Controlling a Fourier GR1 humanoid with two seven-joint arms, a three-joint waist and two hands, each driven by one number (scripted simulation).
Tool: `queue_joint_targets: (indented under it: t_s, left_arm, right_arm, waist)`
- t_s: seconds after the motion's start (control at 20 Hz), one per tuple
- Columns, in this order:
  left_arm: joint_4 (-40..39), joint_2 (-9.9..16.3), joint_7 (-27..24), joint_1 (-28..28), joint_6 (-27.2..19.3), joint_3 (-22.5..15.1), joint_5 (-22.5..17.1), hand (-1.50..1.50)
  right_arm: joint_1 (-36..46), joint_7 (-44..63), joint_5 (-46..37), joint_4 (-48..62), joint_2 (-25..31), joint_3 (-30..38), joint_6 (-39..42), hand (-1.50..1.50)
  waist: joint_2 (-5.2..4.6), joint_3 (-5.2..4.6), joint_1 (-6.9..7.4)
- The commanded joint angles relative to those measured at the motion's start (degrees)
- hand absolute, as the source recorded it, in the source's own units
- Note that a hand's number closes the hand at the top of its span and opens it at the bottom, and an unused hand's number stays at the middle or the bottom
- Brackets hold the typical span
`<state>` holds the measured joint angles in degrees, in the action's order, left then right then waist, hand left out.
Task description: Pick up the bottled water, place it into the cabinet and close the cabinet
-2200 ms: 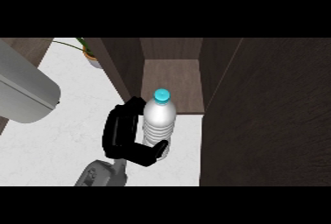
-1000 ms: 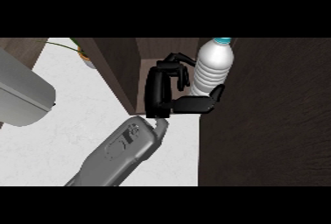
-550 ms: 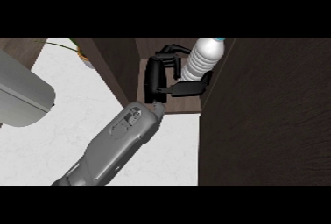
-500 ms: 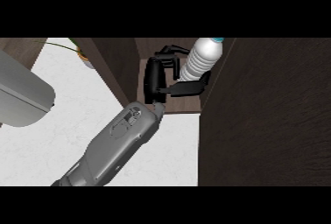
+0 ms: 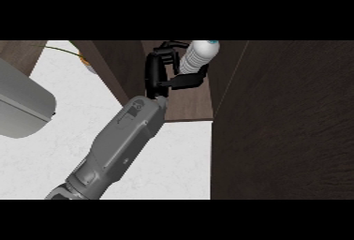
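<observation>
So the robot's left hand [image 5: 160,70] is way up inside the open cabinet [image 5: 197,105], with its black fingers and thumb curled around the bottled water [image 5: 197,57]. The thumb wraps across the lower part of the bottle, and the fingers hook around it from the left side, so it's a proper wrap-around grab rather than a fingertip pinch. The bottle itself is clear and ribbed with a light blue cap [image 5: 211,42] that only just peeks in at the top edge of the view. It's tilted, with the cap end leaning toward the upper right, and it sits in the cabinet opening between the dark left wall and the big dark wood panel, which looks like the cabinet door [image 5: 283,122], filling the right side. Can't really tell whether the bottle's base is touching the cabinet floor or hanging just above it, since the hand covers that bit. The grey forearm [image 5: 117,145] runs diagonally from the lower left up to the cabinet, crossing over the white marbled counter [image 5: 55,159]. At the far left there's a big grey rounded thing [image 5: 21,108], cut off by the edge, so no idea what it is. Near the top left, something small with a thin yellow-green stem [image 5: 66,49] shows beside the cabinet's left wall.
</observation>
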<state>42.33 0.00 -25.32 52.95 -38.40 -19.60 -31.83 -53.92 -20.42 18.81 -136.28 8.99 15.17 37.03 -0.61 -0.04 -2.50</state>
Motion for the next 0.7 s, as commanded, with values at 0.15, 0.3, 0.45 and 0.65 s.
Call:
queue_joint_targets:
  t_s: [0.15, 0.3, 0.45, 0.65]
  left_arm:
    - [-13.5, 0.0, -5.1, 5.5, -0.2, 0.8, 1.8, 1.5]
    - [-17.2, 0.0, -3.1, 8.2, -1.1, -1.7, 4.1, -1.5]
    - [-22.5, 2.2, -3.8, 11.2, 3.9, 1.0, 4.9, -1.5]
    - [-26.8, 0.0, -6.2, 12.4, 0.9, 1.8, 5.7, -1.5]
  right_arm:
    - [-0.2, 2.3, 6.7, -4.4, 1.0, 1.2, 0.3, -1.5]
    - [-0.9, 1.9, 6.0, -3.8, -0.1, 0.4, 0.8, -1.5]
    - [0.0, 4.0, 5.5, -5.5, -0.2, -0.8, -0.4, -1.5]
    - [0.0, 4.5, 6.8, -6.1, -0.2, -0.6, -1.0, -1.5]
  waist:
    - [-0.29, -0.01, -0.72]
    - [-0.01, 0.02, -0.77]
    - [-0.39, -0.03, -0.44]
    - [-0.64, -0.05, -1.06]
